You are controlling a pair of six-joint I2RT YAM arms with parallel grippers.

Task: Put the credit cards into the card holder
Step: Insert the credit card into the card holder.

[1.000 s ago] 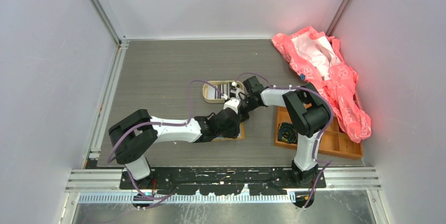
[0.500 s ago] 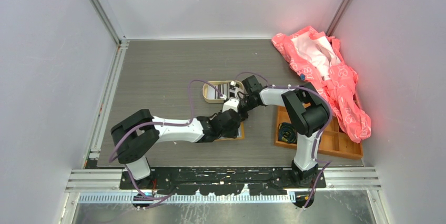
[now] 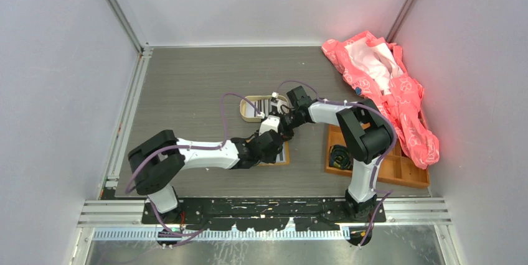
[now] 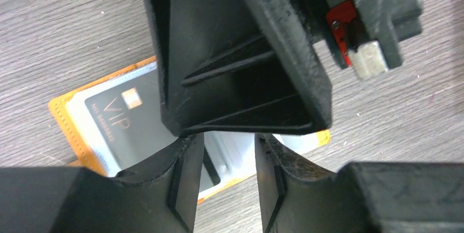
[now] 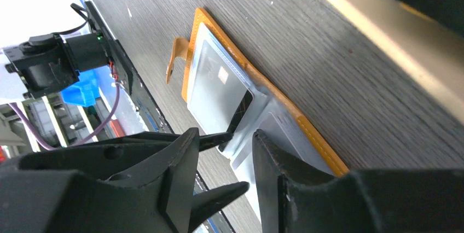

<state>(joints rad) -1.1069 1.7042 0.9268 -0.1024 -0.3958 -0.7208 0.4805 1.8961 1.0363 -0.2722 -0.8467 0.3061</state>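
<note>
Card holder (image 3: pixel 278 156), where is it?
— It lies open and flat on the desk (image 3: pixel 187 91), about midway between the left and right edges and nearer the near edge than the far one. The tin (image 3: pixel 252 108) sits just beyond it, and the tray (image 3: pixel 398 168) is off toward the right edge.

And the card?
— A grey card (image 4: pixel 123 121) marked VIP shows under the clear pocket (image 4: pixel 96 129) on one half of the holder. You cannot tell from these views how far in it sits.

My left gripper?
— Your left gripper (image 4: pixel 228 175) hangs low over the holder, spread, with only the pocket showing in the gap. It pinches nothing.

The right one?
— Your right gripper (image 5: pixel 221 175) reaches in from the far side, nose to nose with the left. It too is spread and holds nothing. One of its fingers (image 4: pixel 235 63) fills most of the left wrist view, just above the holder.

Anything else?
— A pink cloth (image 3: pixel 383 88) is heaped in the far right corner, one end lying over the tray's far right corner.
</note>
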